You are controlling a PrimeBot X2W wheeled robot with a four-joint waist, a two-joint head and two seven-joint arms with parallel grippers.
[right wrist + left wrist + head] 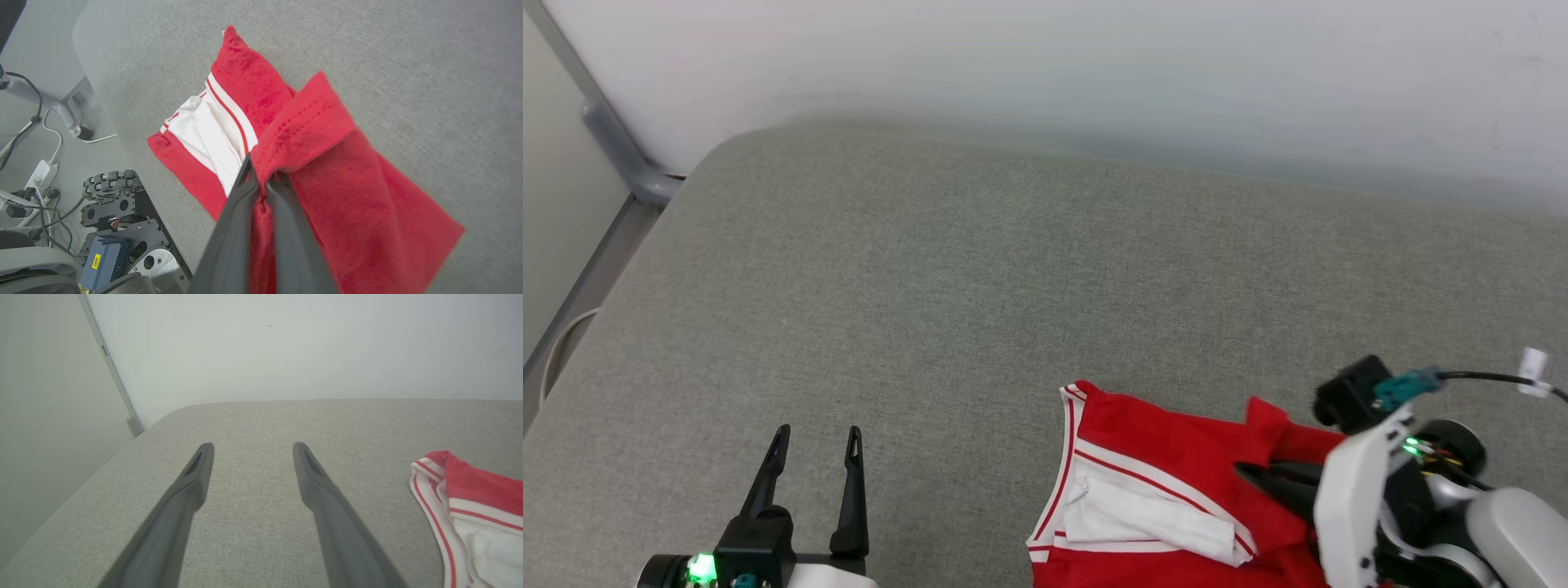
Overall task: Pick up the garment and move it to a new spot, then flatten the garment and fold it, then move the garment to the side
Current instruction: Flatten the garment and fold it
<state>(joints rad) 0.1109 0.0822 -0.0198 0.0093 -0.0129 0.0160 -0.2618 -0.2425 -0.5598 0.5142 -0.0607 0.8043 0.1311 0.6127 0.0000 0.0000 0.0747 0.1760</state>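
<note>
Head view: right pincer (pixel 1246 472) around garment (pixel 1160 441)

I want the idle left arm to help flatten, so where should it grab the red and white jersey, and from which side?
Probably the striped edge of the red-and-white jersey, approached from the left by the open left gripper: it lies flat and exposed, opposite the fold the right gripper pinches.

Grey fabric-covered surface (pixel 931 286), rounded corner, red-and-white garment (pixel 1160 441) bunched on it — near edge, right side
</note>
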